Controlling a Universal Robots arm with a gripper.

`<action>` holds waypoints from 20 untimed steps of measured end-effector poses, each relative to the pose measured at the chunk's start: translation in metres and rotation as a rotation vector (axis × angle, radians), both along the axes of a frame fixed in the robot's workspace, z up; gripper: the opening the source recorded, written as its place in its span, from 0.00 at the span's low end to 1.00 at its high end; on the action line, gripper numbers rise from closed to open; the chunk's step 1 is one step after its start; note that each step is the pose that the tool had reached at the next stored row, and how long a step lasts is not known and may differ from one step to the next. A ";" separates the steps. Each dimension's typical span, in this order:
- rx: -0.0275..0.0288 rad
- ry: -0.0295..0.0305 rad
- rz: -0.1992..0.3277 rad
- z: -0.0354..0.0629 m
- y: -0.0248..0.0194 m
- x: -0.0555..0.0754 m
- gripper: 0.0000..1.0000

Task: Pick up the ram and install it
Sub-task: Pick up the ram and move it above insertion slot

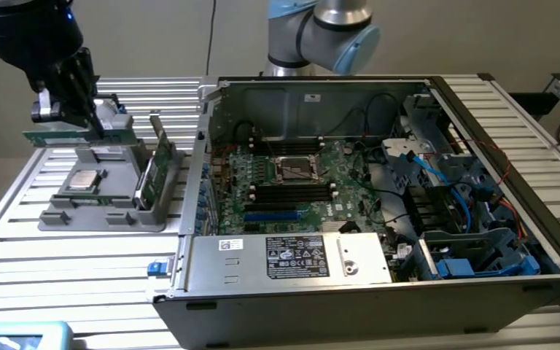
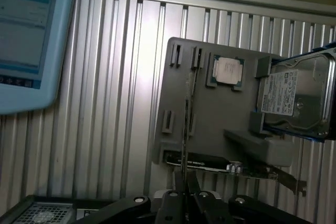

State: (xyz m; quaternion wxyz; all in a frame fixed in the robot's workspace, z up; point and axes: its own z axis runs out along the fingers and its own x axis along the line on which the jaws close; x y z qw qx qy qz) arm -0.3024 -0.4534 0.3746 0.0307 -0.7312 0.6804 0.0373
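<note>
The pincer (image 1: pixel 66 125) is closed on the ram (image 1: pixel 52 135), gripping the thin green stick by its long edge, so the stick lies level beneath the fingers. In the exterior view it hangs at the exterior view's left, over the rear end of a grey tray (image 1: pixel 71 215) that stands on the slatted metal bench (image 1: pixel 66 251). The tray carries a square processor chip (image 1: pixel 85 180), and one larger green card stands upright along the side nearest the computer case (image 1: pixel 378 306). The case lies open just beside the tray, toward the exterior view's right, with the motherboard (image 1: pixel 343 171) exposed and its long black slots (image 1: pixel 290 194) unfilled; the ram is well apart from them.

In the wrist view the ram (image 2: pixel 185 129) appears edge-on as a thin line running out from the pincer (image 2: pixel 184 196) across the tray (image 2: pixel 220 119). The processor chip (image 2: pixel 227 71) and a hard drive (image 2: pixel 296 95) sit beyond it, and a pale blue screen (image 2: pixel 26 35) stands off to one side.
</note>
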 end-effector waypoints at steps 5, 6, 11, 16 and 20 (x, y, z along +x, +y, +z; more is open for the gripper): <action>0.0000 0.0020 0.000 0.0096 -0.0021 0.015 0.14; 0.0000 0.0026 0.001 0.0111 -0.0024 0.018 0.14; 0.0000 0.0051 0.001 0.0191 -0.0038 0.036 0.14; -0.0001 0.0057 0.001 0.0258 -0.0047 0.052 0.14; -0.0003 0.0057 0.001 0.0270 -0.0048 0.068 0.14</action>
